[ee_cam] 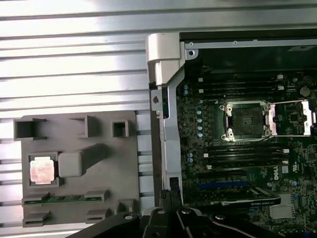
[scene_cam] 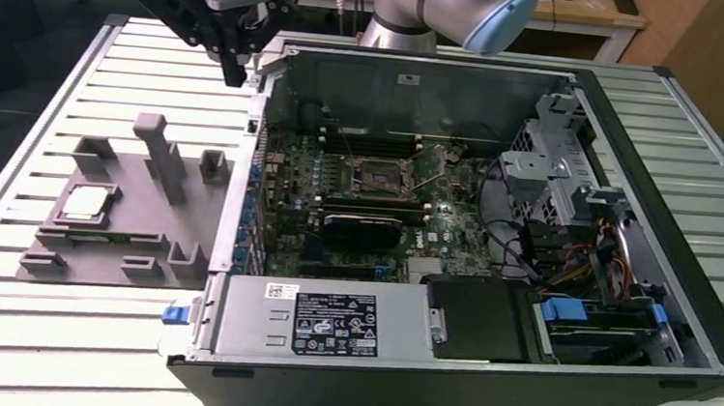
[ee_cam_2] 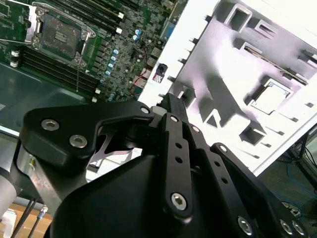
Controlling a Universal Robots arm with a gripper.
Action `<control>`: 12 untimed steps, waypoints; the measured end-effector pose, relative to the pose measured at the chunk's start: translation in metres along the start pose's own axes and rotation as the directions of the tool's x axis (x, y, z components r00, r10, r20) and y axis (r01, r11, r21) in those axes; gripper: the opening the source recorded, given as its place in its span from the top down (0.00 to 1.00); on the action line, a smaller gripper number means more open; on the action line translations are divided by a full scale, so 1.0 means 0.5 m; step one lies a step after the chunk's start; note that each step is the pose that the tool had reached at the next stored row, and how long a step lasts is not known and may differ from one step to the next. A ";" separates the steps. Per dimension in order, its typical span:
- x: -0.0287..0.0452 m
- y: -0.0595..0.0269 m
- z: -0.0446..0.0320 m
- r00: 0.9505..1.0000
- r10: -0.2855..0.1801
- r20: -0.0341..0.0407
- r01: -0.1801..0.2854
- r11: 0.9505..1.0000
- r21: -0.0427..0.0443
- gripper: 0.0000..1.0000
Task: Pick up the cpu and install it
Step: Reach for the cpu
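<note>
cpu (scene_cam: 86, 203) lies flat in grey fixture (scene_cam: 139, 244) recess on desk (scene_cam: 67, 335), beside open case (scene_cam: 321, 394). End effector (scene_cam: 233, 75) fingers together, empty, well apart from cpu. Likely light, rigid, fragile: grip by opposite edges.

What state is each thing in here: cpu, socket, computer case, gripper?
Small square silvery-grey cpu: lying flat in the grey plastic holder, not grasped.
Black metal-framed socket: empty, retention frame swung open.
Black computer case: lying on its side, side panel off.
Black gripper: jaws shut, holding nothing, near the case's corner.
</note>
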State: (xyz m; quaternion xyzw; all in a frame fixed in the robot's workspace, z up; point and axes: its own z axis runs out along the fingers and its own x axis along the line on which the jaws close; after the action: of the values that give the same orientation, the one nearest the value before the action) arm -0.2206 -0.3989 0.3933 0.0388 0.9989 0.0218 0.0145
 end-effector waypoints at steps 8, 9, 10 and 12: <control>0.029 -0.002 -0.001 1.000 0.000 0.001 0.000 1.000 0.000 0.89; 0.033 -0.003 -0.001 1.000 0.000 0.001 0.000 1.000 0.000 0.89; 0.036 -0.003 -0.001 1.000 0.000 0.001 0.000 1.000 0.000 0.89; 0.044 -0.003 -0.001 1.000 0.000 0.002 0.000 1.000 0.000 0.89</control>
State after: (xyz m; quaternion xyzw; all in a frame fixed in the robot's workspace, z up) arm -0.2426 -0.3989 0.3933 0.0388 0.9989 0.0218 0.0153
